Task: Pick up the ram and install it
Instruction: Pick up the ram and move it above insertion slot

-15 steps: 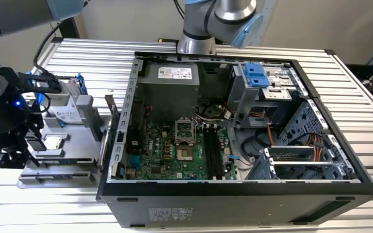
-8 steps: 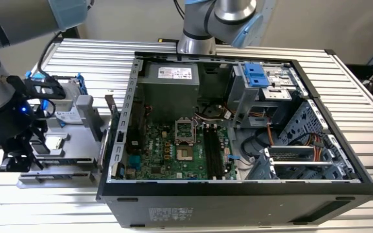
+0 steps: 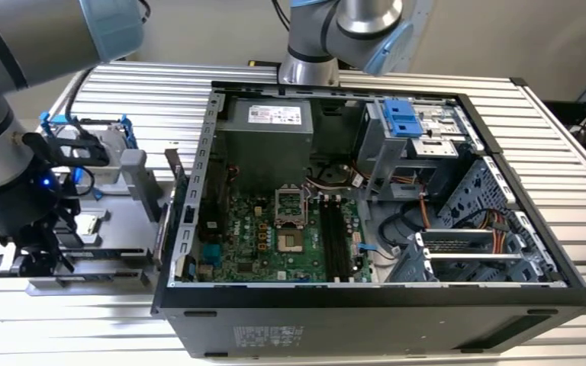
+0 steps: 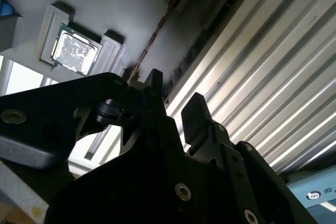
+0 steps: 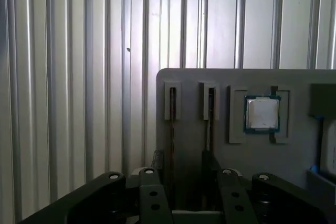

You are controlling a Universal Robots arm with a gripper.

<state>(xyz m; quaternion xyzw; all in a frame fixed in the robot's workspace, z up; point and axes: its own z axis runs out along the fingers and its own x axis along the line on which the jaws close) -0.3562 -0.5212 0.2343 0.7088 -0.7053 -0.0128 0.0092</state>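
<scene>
The ram [image 5: 172, 129] is a thin dark stick seen edge-on, standing in a narrow slot of the grey tray [image 5: 189, 80]. In the second wrist view its edge [image 4: 157, 27] runs as a thin line toward my fingers. My gripper [image 5: 181, 157] hangs low over the tray, open, with the ram's near end lying between the two black fingertips but touching neither. A second thin stick [image 5: 210, 114] stands in the neighbouring slot, close to one finger [image 5: 206, 162]. In the exterior view my gripper [image 3: 30, 258] is over the tray [image 3: 120, 229], at the exterior view's left of the computer case.
A square silver processor [image 5: 262, 114] sits in a tray pocket beside the slots. A hard drive with a blue bracket [image 3: 85, 145] stands at the tray's far end. The open case [image 3: 375, 191] shows the motherboard's long black memory slots [image 3: 334, 238]. Ribbed metal tabletop [image 5: 63, 77] surrounds the tray.
</scene>
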